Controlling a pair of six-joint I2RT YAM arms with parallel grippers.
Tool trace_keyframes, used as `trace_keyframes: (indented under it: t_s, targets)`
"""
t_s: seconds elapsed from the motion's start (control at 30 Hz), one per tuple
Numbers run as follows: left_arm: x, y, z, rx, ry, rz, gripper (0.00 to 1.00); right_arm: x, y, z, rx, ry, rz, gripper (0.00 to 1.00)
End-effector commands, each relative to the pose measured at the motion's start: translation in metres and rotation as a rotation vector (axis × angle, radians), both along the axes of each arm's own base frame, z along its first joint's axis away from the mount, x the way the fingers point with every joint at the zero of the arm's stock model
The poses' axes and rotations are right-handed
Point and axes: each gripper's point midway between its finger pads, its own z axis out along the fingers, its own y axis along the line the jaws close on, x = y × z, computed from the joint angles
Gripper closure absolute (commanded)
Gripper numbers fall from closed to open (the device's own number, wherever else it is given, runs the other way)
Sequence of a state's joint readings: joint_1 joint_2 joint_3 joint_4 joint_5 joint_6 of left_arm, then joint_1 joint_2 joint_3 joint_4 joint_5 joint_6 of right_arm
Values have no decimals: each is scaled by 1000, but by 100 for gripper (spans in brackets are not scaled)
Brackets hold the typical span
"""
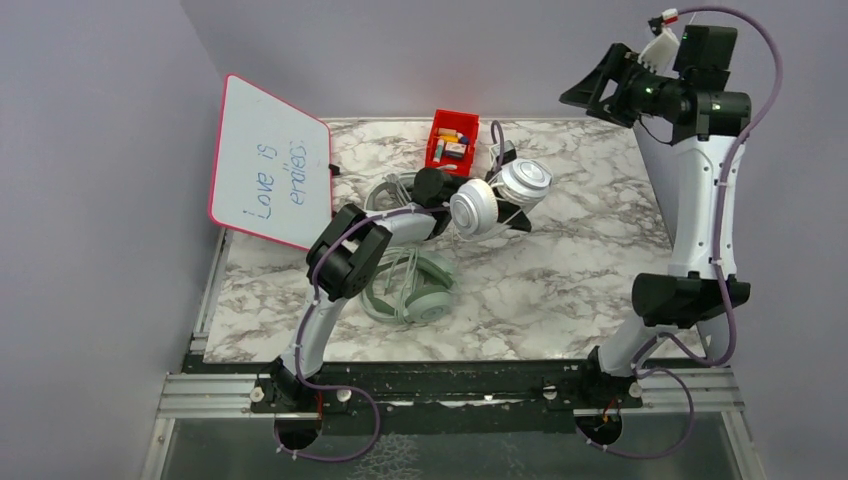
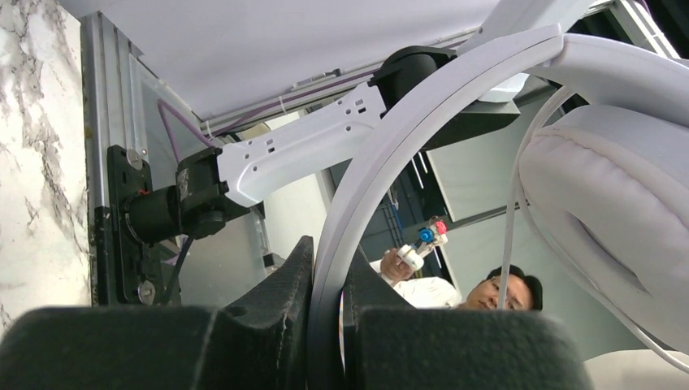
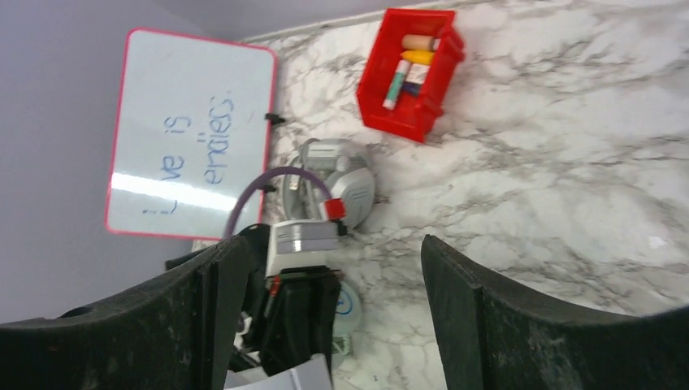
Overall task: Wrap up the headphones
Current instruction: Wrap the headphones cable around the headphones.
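Left end effector (image 2: 329, 333) is clamped narrow on the band of the white headset (image 1: 497, 200), holding it up off the worktop (image 1: 560, 270) around the middle, a bit toward the far side. From the left wrist view the headband (image 2: 349, 203) runs straight through the fingers, with a padded cup hanging to the right and a thin white cable (image 2: 513, 219) dangling beside it. Gripping the band makes sense, since it leaves the cups and cable free for the other arm to work on.

Right end effector (image 1: 598, 88) is way up at the far right, jaws spread wide with nothing in them, looking down over the scene. Probably still on the move.

Mint-green headset (image 1: 415, 295) lies flat on the worktop at the near left, just beside the left arm. Grey headset (image 3: 341, 183) sits farther back by the whiteboard (image 1: 270, 175), with a red bin (image 1: 452, 140) at the far edge. Looks like wrapping is underway on just one of them.
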State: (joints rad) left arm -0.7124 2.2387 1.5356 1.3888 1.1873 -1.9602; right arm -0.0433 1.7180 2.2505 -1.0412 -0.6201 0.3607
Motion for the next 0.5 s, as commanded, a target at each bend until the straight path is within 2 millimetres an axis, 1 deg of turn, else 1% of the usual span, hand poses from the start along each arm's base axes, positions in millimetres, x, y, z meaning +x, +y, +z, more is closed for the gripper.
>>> trace_keyframes:
  t_s: [0.0,0.07,0.1,0.13,0.23,0.27,0.3,0.37,0.4,0.47]
  targets:
    - [4,5,24,-70,-32,38,100,2,-45,-7,-54,-19,-107,16]
    - [9,5,23,-62,-22,51,100,-3,-60,-21,-64,-19,-158,15]
    - [12,5,22,-57,-13,64,100,-8,-62,-30,-68,-13,-171,15]
    - [15,5,23,-55,-7,77,100,-18,-61,-37,-65,-14,-175,15]
    - [17,4,27,-59,-6,86,100,-39,-38,-68,17,-45,-73,14]
    - [19,4,28,-60,-5,89,100,-50,-30,-82,53,-27,-35,15]
    - [19,5,29,-60,-5,93,100,-58,-23,-90,74,-37,-4,15]
    - [20,6,30,-63,-11,97,100,-64,-26,-96,46,-102,-30,16]
    - [20,7,30,-61,-13,101,100,-70,-24,-98,46,-122,-20,18]
    - [22,9,27,-54,-8,112,100,-81,-21,-95,46,-172,-13,21]
